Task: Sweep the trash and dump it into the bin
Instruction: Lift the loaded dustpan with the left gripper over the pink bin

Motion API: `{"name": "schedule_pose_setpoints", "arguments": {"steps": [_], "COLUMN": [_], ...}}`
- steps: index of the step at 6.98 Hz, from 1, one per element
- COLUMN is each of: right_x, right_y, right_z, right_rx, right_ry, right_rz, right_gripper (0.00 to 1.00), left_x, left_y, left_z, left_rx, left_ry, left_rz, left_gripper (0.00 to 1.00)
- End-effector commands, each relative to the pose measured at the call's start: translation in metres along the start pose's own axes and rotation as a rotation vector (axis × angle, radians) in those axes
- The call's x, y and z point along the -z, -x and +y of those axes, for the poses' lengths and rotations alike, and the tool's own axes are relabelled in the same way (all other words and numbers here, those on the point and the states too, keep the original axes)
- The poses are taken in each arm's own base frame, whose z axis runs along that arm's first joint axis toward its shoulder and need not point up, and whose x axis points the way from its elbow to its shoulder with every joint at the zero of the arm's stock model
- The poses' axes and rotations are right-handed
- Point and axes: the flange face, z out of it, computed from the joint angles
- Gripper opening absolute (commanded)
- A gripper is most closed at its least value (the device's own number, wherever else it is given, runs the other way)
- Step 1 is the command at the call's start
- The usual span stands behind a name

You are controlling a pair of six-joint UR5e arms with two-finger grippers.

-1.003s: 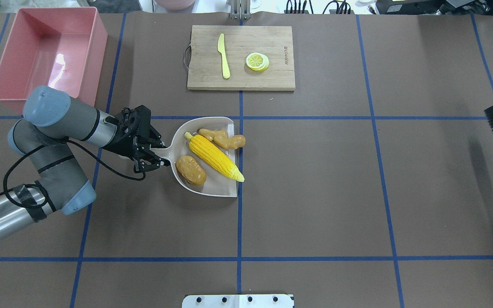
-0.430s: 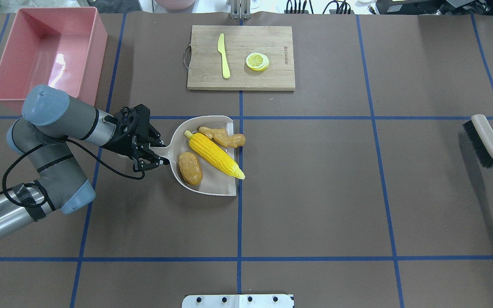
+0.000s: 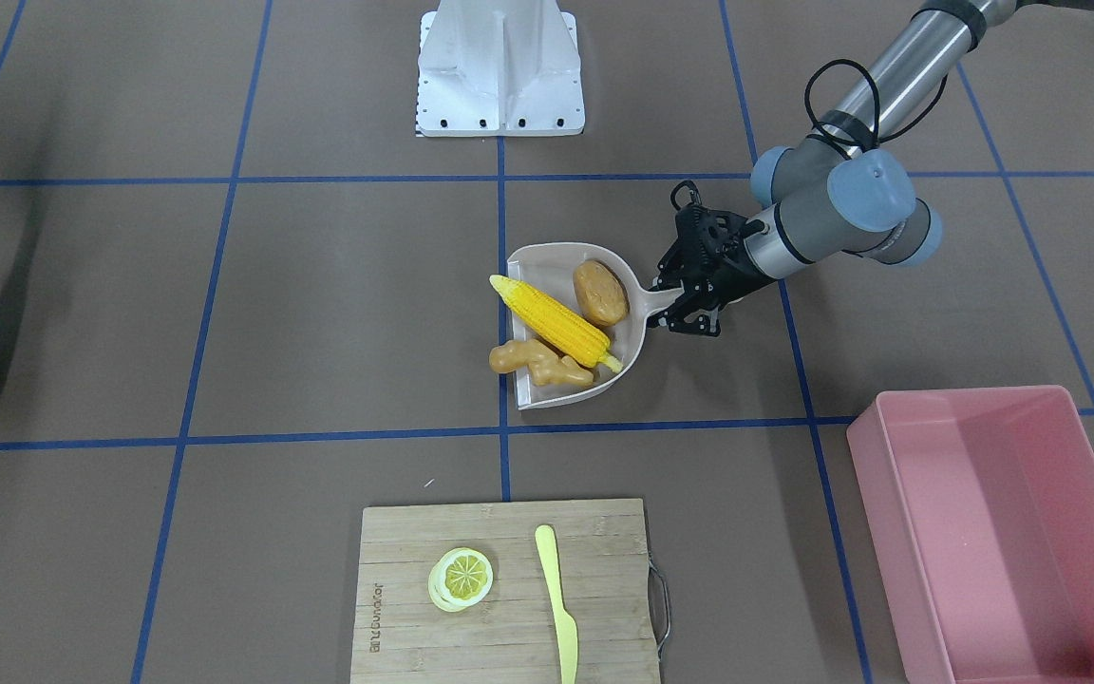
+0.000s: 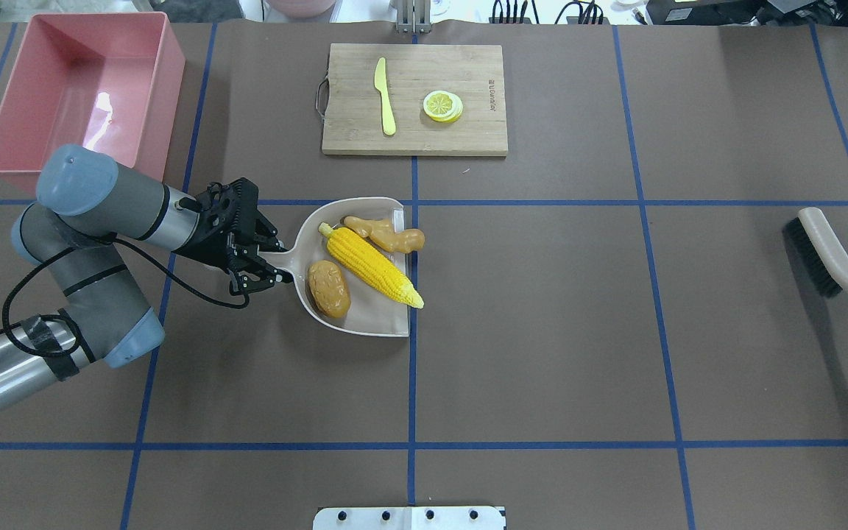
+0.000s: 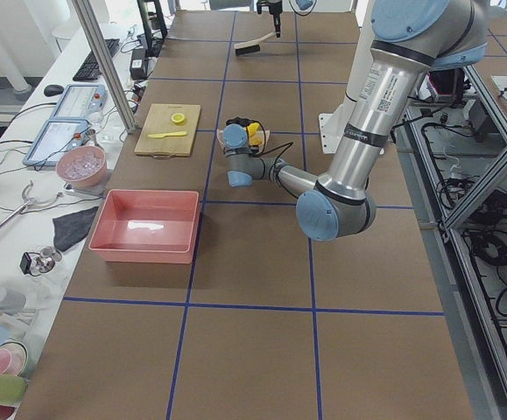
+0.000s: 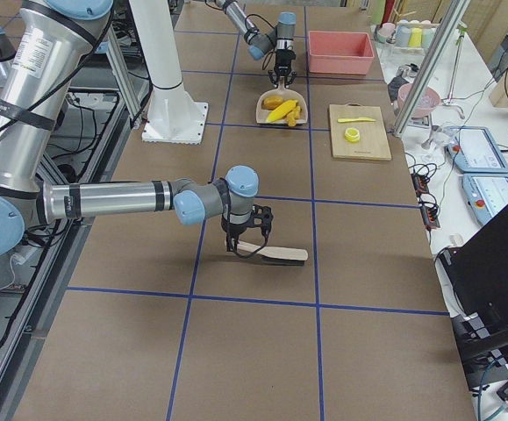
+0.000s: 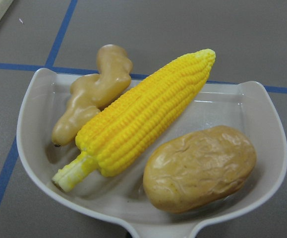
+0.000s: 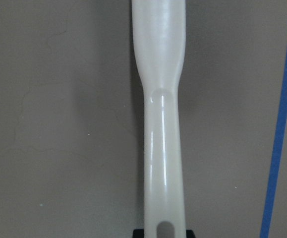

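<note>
one each: corn [image 4: 369, 265], potato [image 4: 329, 288], ginger [image 4: 387, 234], dustpan [image 4: 369, 318], bin [image 4: 63, 88], brush [image 4: 829, 258], board [image 4: 431, 132], knife [image 4: 386, 99].

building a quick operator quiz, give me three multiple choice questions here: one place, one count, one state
1. Where is the lemon slice? A on the cutting board B in the dustpan C in a gripper
2. How many toy foods lie in the dustpan? A two B three C five
3. The left gripper is: A wide open, holding nothing B shut on the lemon slice C shut on the dustpan's handle
1 A, it rests on the wood. 2 B, corn, potato, ginger. 3 C, it clamps the handle.
</note>
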Motion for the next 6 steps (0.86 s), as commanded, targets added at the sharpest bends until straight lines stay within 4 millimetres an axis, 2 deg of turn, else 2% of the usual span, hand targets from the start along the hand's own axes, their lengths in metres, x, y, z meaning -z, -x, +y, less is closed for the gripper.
{"name": "schedule_pose_setpoints", "arguments": {"steps": [1,2,4,5,6], "right_x": [-0.001,-0.001,0.003,0.006,0.006], "right_y": [0.002,0.001,0.007,0.005,-0.008], "right_z": [0.000,0.001,0.003,0.007,0.020], "right_rx": [0.002,-0.001,-0.030,-0.032,-0.043], "right_ry": [0.002,0.005,0.008,-0.013,-0.071], "right_rz": [-0.003,-0.006,-0.024,-0.020,-0.003], "right_gripper": [0.00,0.00,0.00,0.00,0.00], "left_x": [0.009,0.023,0.079,0.110,0.136], "left_y": [-0.006,-0.008,-0.011,-0.002,0.011], "left_z": [-0.014,-0.028,-0.045,-0.046,-0.039], "left_rx": [-0.020,-0.047,-0.098,-0.128,-0.132], "left_ry": [-0.030,-0.060,-0.120,-0.161,-0.177], "left_rz": [-0.002,-0.012,-0.077,-0.129,-0.191], "left_gripper": [0.00,0.00,0.00,0.00,0.00]}}
